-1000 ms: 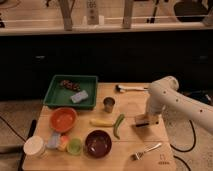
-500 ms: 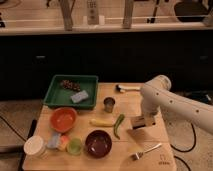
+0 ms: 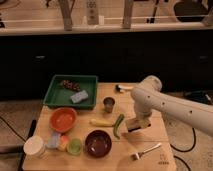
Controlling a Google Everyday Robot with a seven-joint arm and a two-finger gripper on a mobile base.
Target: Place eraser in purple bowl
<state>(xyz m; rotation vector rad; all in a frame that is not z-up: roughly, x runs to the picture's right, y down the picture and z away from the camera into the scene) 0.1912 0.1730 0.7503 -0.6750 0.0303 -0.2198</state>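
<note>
1. One gripper (image 3: pixel 137 125) hangs low over the right half of the desk (image 3: pixel 165 142). Its fingers are clenched on the eraser (image 3: pixel 134 125), just right of the green pepper (image 3: pixel 118 126). Bare wood lies open toward the right edge.
2. Two bowls: the purple bowl (image 3: pixel 98 143) sits near the front edge, left of the eraser and apart from it. The orange bowl (image 3: pixel 62 119) sits farther left.
3. One fork (image 3: pixel 147 151), one green tray (image 3: pixel 59 96), one metal cup (image 3: pixel 109 104).
4. Wooden desk; dark cabinets behind.
</note>
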